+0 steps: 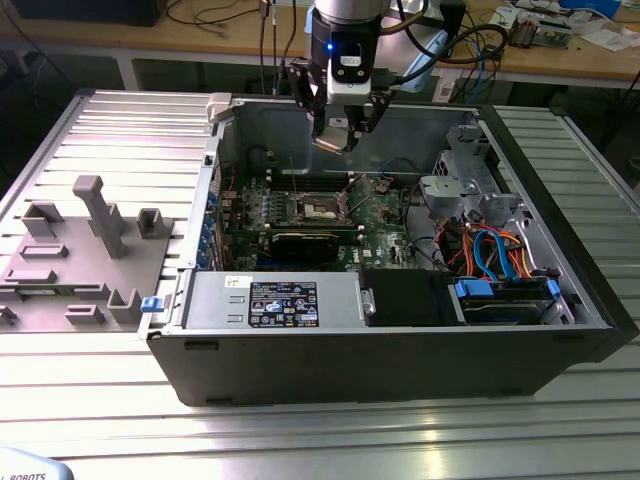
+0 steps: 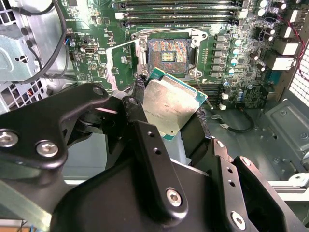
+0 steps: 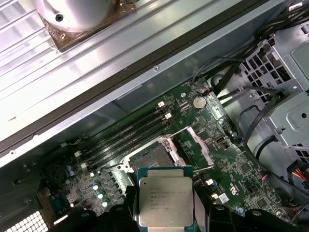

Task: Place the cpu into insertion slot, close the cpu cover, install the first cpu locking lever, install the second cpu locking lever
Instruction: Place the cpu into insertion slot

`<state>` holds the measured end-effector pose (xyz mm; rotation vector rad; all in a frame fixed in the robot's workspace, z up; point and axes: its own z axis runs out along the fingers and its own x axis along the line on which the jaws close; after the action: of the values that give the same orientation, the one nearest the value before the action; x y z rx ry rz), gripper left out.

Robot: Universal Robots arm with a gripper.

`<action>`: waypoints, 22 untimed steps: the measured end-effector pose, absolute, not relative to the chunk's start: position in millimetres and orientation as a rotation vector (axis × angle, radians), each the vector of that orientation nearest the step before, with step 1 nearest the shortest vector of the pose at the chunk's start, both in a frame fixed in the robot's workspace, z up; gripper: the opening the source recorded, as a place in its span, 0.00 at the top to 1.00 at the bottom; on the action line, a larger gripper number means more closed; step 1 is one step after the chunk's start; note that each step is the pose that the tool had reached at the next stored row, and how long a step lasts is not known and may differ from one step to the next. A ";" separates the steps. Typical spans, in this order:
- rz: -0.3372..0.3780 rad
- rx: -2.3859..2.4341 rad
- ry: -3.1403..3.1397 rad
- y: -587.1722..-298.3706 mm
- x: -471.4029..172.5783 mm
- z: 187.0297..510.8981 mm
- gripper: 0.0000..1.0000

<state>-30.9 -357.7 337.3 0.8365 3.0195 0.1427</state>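
**CPU's in the grip and hanging over the slot, not seated yet**

So here's where the robot's at. The gripper (image 2: pixel 169 110) has the cpu (image 2: pixel 174 102) pinched by two opposite edges. The fingers (image 2: pixel 149 145) are closed down to just the chip's width, with the silvery face up and clear between them.

Taking the insertion slot (image 2: pixel 169 54) as the reference point: the chip is well above it and not touching. In the exterior view the gripper (image 1: pixel 338 138) hangs high over the motherboard (image 1: pixel 385 215), about level with the top of the case (image 1: pixel 400 350), and the slot (image 1: pixel 322 208) sits below it. In both wrist views the chip's far edge just overlaps the slot's near edge. Reading from that, the slot lies down and a bit ahead of the fingers rather than dead centre under them.

The thing that looks like it matters most is the twist. In the second wrist view the slot's edges run square while the chip's edges sit noticeably skewed against them, so the two don't look lined up. Some of that could just be the camera angle, hard to say for sure.

The cpu cover (image 3: pixel 198 145) is flipped up and open right beside the slot, on its hinge side, so the contact field is fully exposed. Nothing is lying in the slot.
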 end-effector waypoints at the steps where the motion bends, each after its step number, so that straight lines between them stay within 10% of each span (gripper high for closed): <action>1: 0.143 0.838 3.019 -357.7 -30.9 337.3 0.46; 22: 0.143 0.882 3.005 -357.7 -30.9 337.1 0.46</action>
<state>-30.9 -357.7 337.1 0.8818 3.0052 0.1425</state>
